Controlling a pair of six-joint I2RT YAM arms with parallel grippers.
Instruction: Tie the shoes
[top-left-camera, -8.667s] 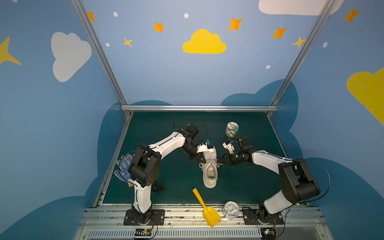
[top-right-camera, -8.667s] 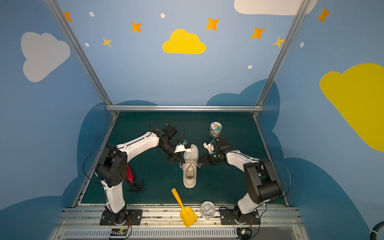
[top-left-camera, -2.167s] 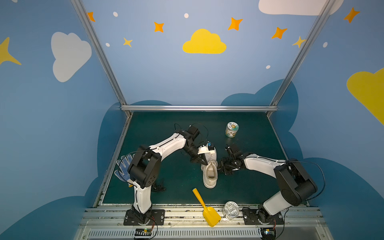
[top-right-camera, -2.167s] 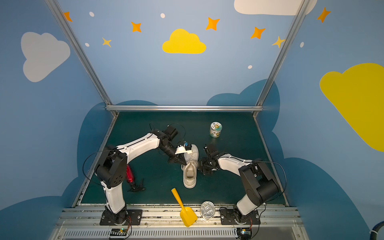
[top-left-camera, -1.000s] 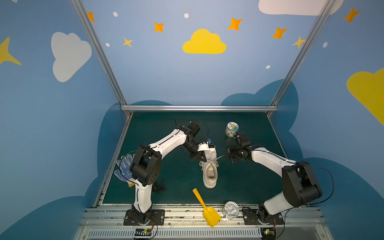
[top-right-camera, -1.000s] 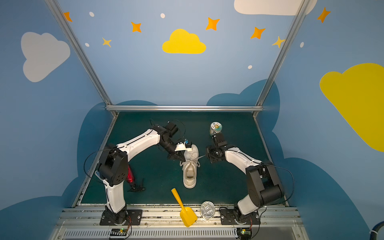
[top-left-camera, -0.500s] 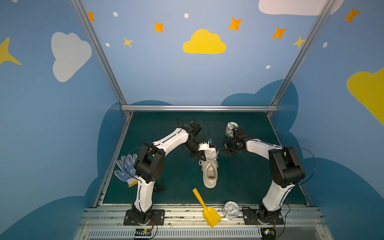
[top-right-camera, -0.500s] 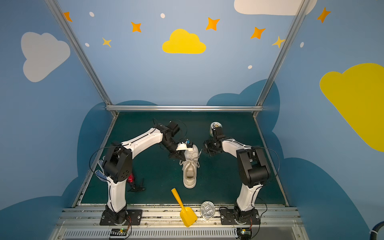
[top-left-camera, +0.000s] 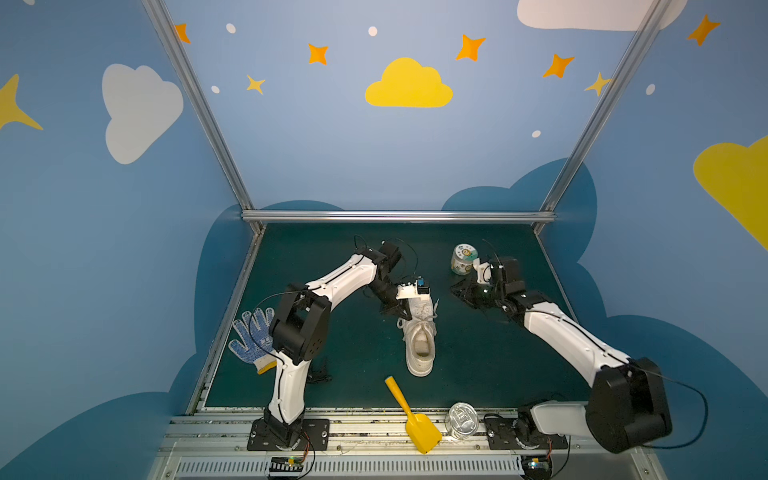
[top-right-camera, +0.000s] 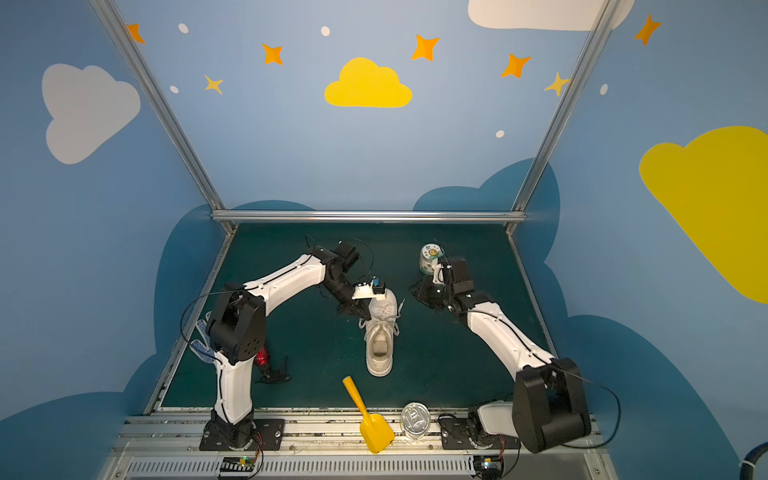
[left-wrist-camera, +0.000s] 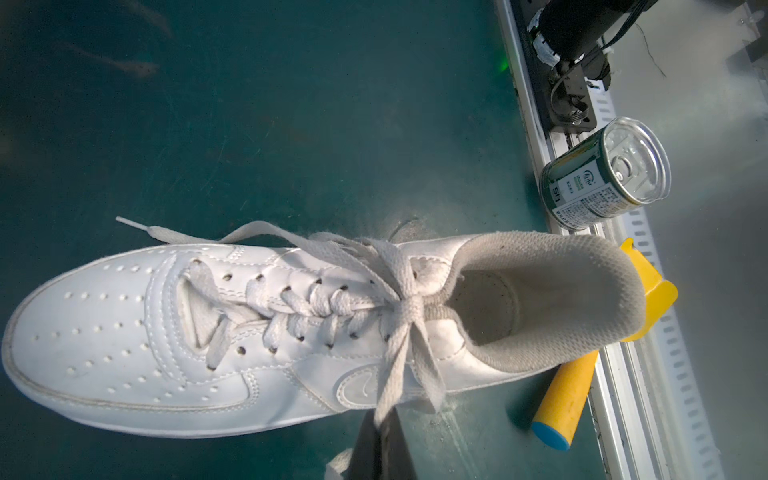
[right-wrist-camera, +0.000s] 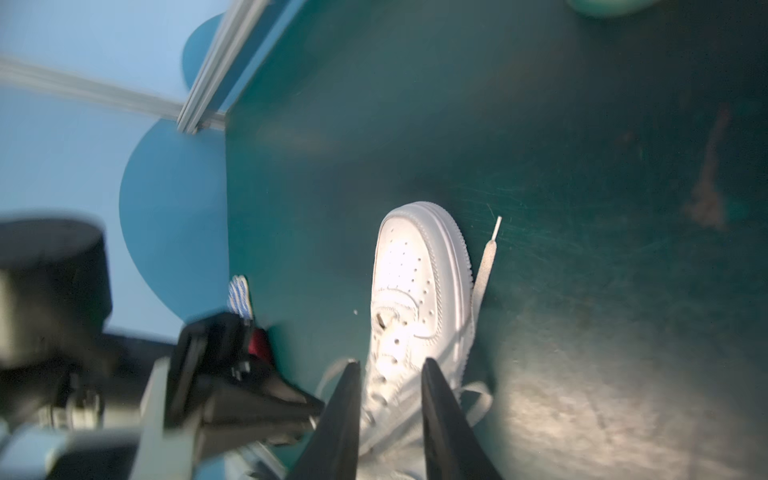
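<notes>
Here, the white perforated low-top sneaker with a thick sole (top-left-camera: 419, 336) lies in the middle of the dark green table mat (top-left-camera: 332, 257), toe toward the back wall and heel toward the front rail. The left gripper (left-wrist-camera: 380, 440) sits against the sneaker's left side, its black fingers pressed together on a flat white lace (left-wrist-camera: 401, 374) that runs down from the knot. The right gripper (right-wrist-camera: 388, 365) hangs off to the sneaker's right, near a small green-labelled jar (top-left-camera: 463, 258). Its jaws stand partly apart with nothing between them. A loose lace end (right-wrist-camera: 487, 253) lies on the mat beside the toe.
</notes>
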